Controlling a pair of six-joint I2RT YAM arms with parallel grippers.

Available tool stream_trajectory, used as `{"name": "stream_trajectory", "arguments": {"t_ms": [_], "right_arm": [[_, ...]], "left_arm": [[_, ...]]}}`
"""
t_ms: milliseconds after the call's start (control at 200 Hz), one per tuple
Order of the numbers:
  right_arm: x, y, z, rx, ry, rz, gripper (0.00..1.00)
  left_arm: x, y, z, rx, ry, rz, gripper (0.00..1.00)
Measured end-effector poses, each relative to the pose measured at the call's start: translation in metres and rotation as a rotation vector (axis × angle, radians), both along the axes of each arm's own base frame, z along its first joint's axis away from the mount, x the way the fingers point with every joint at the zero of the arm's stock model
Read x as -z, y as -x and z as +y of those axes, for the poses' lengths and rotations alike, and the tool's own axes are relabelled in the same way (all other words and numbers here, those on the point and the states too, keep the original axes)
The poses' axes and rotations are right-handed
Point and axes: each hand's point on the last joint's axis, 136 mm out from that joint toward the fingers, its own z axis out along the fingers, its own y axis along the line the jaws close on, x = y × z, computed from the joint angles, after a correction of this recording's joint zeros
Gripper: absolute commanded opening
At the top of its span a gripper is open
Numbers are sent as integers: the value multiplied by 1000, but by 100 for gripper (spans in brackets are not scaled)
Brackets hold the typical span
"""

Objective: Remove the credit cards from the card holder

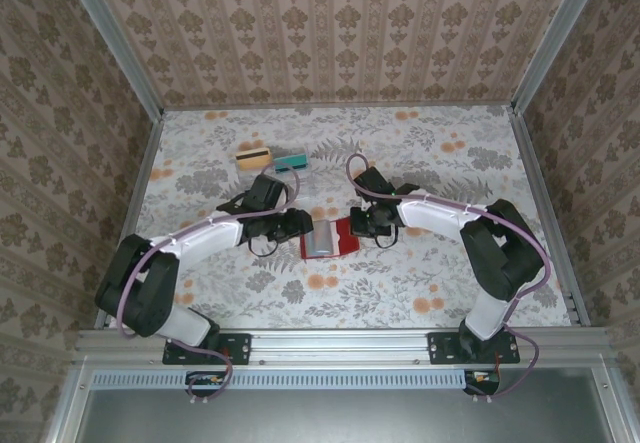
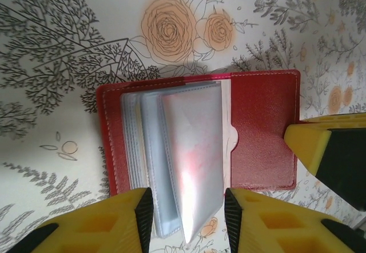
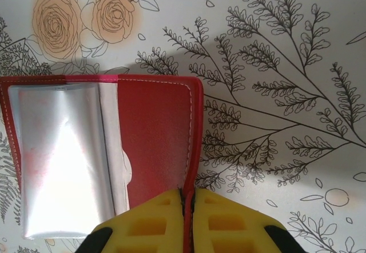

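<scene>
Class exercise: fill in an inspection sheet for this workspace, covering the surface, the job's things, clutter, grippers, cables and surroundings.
Surface: table with a floral pattern, flat.
Job's things: red card holder lies open mid-table, its clear sleeves fanned up; tan card and teal card lie side by side on the table beyond it, to the left.
Clutter: nothing seen.
Grippers: left gripper has its jaws apart, straddling the clear sleeves; right gripper is shut on the card holder's red cover edge.
Cables: purple cables run along both arms.
Surroundings: wallpapered walls; metal frame at the near edge.
</scene>
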Motion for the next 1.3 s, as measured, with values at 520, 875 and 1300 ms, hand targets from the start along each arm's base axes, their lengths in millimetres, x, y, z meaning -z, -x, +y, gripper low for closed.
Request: {"name": "stream_trajectory", "arguments": {"t_ms": [520,875,1300], "right_arm": [[4,3,-1,16,1,12,0],[10,4,-9,39,38,9,0],[14,4,-13,64,36,16,23]], "left_arm": [[30,8,-33,80,13,58,47],[24,6,-54,112,35,43,51],[18,8,-67,152,54,28,84]]}}
